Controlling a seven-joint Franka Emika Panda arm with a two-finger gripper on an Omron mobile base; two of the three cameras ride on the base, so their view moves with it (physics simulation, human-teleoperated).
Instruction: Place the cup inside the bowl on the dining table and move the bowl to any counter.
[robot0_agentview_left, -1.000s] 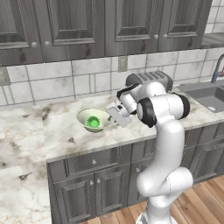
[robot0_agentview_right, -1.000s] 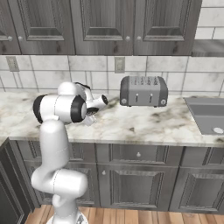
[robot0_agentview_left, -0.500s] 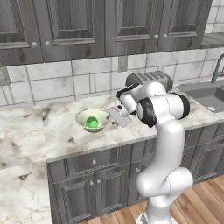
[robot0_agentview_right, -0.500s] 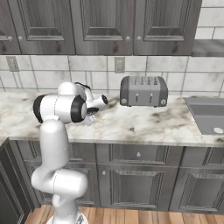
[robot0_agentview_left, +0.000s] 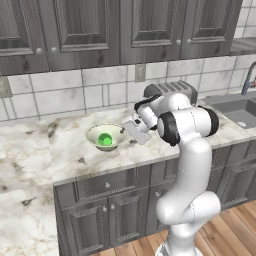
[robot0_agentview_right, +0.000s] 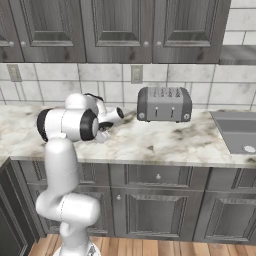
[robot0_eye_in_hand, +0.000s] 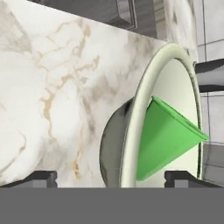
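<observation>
My tool (robot0_agentview_left: 131, 128) sits at the right rim of the bowl (robot0_agentview_left: 105, 136), low over the counter (robot0_agentview_left: 75, 155). In the hand view its two dark fingertips (robot0_eye_in_hand: 41, 177) stand wide apart, one outside the bowl's wall and the other over its inside, so the rim runs between them; I cannot tell whether either tip touches it. The bowl rests on the marble counter under the grey cabinets, left of the toaster (robot0_agentview_right: 164, 104), and the green cup (robot0_eye_in_hand: 164, 138) lies inside it, leaning against the inner wall.

As I judge it, the task is nearly done and the risk lies in pulling away. If I lift or swing with a tip hooked on the rim, the bowl could tip or skid toward the front edge. The cup is loose in there, so a jolt might roll it out. Swinging right carelessly could also bring my forearm against the toaster.
</observation>
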